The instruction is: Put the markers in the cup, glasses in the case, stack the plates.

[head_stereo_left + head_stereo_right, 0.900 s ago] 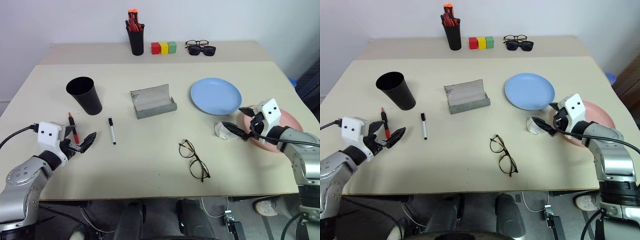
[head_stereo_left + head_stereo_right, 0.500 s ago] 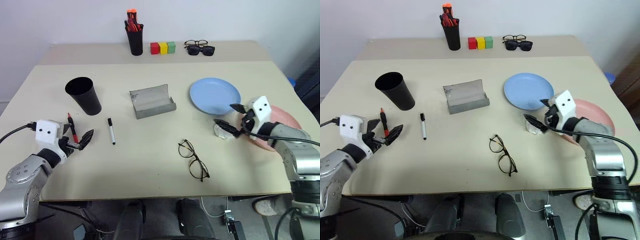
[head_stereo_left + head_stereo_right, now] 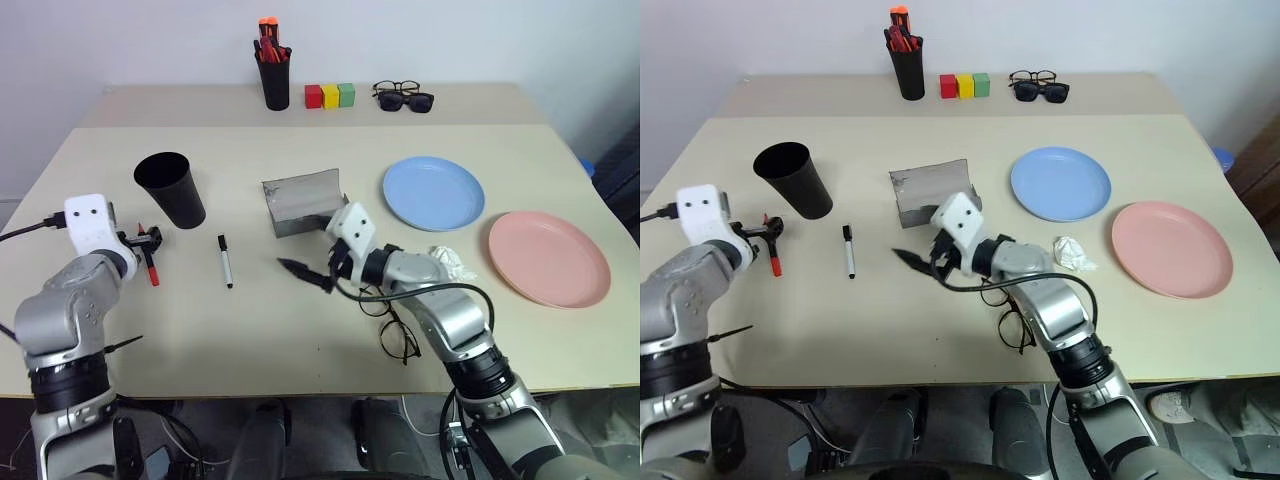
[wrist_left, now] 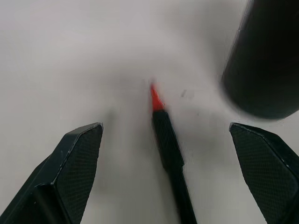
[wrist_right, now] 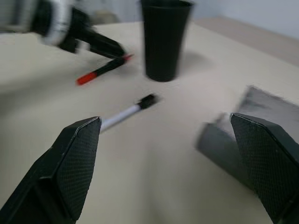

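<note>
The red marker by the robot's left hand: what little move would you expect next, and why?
Probably the left gripper eases down and closes on the red marker. Its fingers are open and straddle the marker, which lies flat on the table untouched. The black cup it belongs in stands upright just beyond.

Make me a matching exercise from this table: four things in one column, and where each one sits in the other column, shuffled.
Things:
1. red marker
2. white marker
3. glasses
4. pink plate

Places:
A. right of the blue plate, near the table's right edge
B. on the table between the red marker and the right pincer
C. partly under the right arm, near the front edge
D. at the tips of the open left pincer, beside the black cup

Pairs: 1-D, 2-B, 3-C, 4-A
</note>
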You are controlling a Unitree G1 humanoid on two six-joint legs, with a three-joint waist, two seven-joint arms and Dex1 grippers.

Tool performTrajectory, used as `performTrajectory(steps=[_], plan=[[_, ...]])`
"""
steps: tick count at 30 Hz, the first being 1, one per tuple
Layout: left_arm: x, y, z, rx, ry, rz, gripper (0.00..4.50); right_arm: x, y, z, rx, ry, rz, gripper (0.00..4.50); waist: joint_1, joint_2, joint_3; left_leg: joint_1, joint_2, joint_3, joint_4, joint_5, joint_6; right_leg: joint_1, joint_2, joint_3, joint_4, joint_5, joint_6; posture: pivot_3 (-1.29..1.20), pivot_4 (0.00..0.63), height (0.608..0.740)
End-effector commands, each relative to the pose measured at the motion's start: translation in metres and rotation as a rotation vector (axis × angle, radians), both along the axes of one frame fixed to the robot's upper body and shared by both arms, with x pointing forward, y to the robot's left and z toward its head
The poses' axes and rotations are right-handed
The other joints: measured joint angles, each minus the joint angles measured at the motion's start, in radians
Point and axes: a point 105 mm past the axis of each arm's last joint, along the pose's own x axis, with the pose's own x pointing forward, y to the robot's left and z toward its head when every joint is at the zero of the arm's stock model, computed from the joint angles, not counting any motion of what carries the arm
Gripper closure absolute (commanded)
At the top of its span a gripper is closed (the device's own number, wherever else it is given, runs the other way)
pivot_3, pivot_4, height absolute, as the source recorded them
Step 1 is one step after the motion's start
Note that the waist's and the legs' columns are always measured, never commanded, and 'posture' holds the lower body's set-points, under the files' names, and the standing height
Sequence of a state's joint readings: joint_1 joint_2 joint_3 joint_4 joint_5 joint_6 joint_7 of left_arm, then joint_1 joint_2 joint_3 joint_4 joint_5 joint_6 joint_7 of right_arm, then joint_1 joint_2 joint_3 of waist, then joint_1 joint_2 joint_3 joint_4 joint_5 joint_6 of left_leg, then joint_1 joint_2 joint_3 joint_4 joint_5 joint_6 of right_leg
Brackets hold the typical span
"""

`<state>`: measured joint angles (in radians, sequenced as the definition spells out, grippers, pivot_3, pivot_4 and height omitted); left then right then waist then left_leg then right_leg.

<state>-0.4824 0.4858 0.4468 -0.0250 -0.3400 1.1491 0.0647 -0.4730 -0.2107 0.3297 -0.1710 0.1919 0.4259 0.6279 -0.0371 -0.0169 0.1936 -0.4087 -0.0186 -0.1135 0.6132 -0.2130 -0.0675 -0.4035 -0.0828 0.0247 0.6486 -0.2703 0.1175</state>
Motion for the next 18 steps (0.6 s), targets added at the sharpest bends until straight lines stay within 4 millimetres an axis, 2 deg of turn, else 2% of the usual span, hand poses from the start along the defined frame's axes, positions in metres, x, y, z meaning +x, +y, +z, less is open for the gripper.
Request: performTrajectory(steps=[1,4,7,10,12,14,16,17,18], plan=[[0.005,0.004,-0.001,-0.013,0.045,0.030,0.28,-0.007,0.004,0.014,0.039,-0.057,0.013,0.00,-0.003,0.000,0.000,0.000,0.000,0.000,0.000,0.000,0.000,0.000,0.000,0.000,0.000,0.000,0.000,0.00,0.150,0.740],[0.008,0.009,-0.004,-0.034,0.074,0.081,1.37,-0.013,0.002,0.011,0.028,-0.061,0.029,0.00,-0.004,0.000,0.000,0.000,0.000,0.000,-0.001,0.001,-0.001,0.000,0.000,0.000,0.001,0.000,0.000,0.00,0.150,0.740],[0.010,0.016,-0.002,-0.044,0.065,0.121,3.02,-0.012,-0.004,0.009,0.025,-0.054,0.003,0.00,-0.010,0.000,0.000,0.001,0.000,0.000,-0.001,0.001,-0.002,-0.001,0.000,0.000,0.001,0.000,0.000,0.00,0.150,0.740],[0.011,0.024,0.007,-0.047,-0.007,0.166,4.48,-0.011,-0.004,0.010,0.024,-0.056,-0.006,0.00,-0.009,0.000,0.000,0.001,0.000,0.000,-0.001,0.001,-0.002,-0.001,0.000,0.000,0.002,0.000,0.000,0.00,0.150,0.740],[0.013,0.033,0.024,0.014,-0.121,0.192,4.48,-0.011,-0.004,0.011,0.027,-0.060,-0.010,0.00,-0.008,0.000,0.000,0.001,0.000,0.000,-0.001,0.001,-0.002,-0.001,0.000,0.000,0.001,0.000,0.000,0.00,0.150,0.740],[0.013,0.047,0.071,0.180,-0.349,0.254,4.48,-0.008,-0.005,0.017,0.046,-0.070,-0.018,0.00,-0.005,-0.001,0.001,0.000,0.000,0.000,-0.001,0.002,-0.003,-0.001,0.000,0.000,0.001,0.000,0.000,0.00,0.150,0.740],[0.012,0.043,0.114,0.265,-0.574,0.226,4.48,-0.004,-0.004,0.026,0.082,-0.085,-0.033,0.00,0.000,-0.004,0.001,0.000,0.000,-0.001,-0.002,0.002,-0.004,-0.002,0.000,0.000,0.001,0.000,-0.001,0.00,0.150,0.740],[0.011,0.040,0.124,0.288,-0.632,0.202,4.48,-0.003,-0.004,0.028,0.094,-0.089,-0.038,0.00,0.001,-0.004,0.001,-0.001,0.000,-0.001,-0.002,0.002,-0.005,-0.003,0.000,0.000,0.001,0.001,-0.001,0.00,0.150,0.740],[0.011,0.030,0.143,0.336,-0.725,0.152,4.48,0.001,-0.004,0.035,0.128,-0.095,-0.061,0.00,0.002,-0.004,0.001,-0.001,0.000,0.000,-0.002,0.002,-0.005,-0.003,-0.001,0.000,0.001,0.001,-0.001,0.00,0.150,0.740]])
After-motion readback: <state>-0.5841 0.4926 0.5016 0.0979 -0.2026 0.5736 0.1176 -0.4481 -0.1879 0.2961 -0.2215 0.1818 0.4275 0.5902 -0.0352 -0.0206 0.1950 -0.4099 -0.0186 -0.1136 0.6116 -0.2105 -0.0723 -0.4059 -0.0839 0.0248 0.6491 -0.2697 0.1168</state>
